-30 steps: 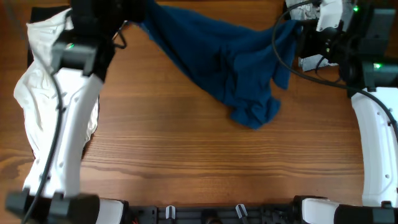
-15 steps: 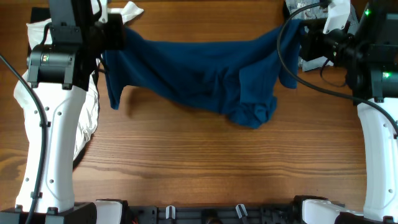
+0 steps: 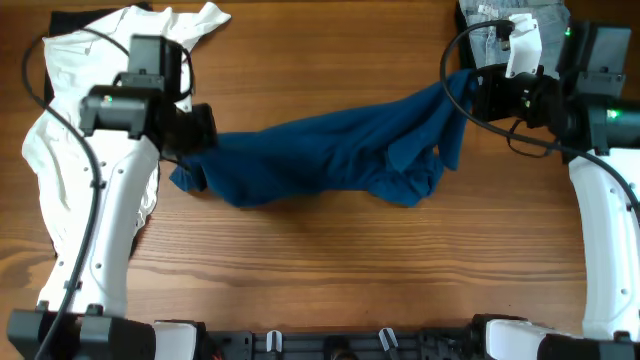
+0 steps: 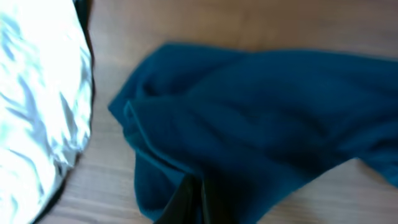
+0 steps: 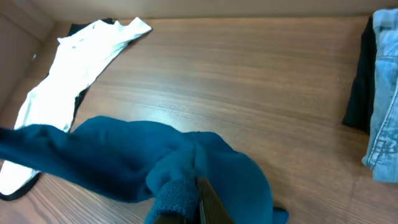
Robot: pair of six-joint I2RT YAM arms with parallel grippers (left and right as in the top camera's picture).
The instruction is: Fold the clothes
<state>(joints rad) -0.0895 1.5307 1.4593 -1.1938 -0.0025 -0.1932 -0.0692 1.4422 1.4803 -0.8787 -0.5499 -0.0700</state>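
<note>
Blue shirt: the blue shirt stretches across the middle of the table, strung between the two grippers. Its middle sags onto the wood, and a crumpled lump lies below its right half.
Left gripper: the left gripper has its fingers pressed together, pinching the shirt's left end. Folds of fabric bunch around them, well above the wood.
Right gripper: the right gripper is clamped on the shirt's right end, holding it lifted off the table. The cloth hangs down from it in a drape.
White shirt: the white shirt lies rumpled along the table's left side, just beside the blue shirt's left end.
Jeans: the jeans, light blue denim, lie at the far right corner with a dark cloth at their edge, apart from the blue shirt.
</note>
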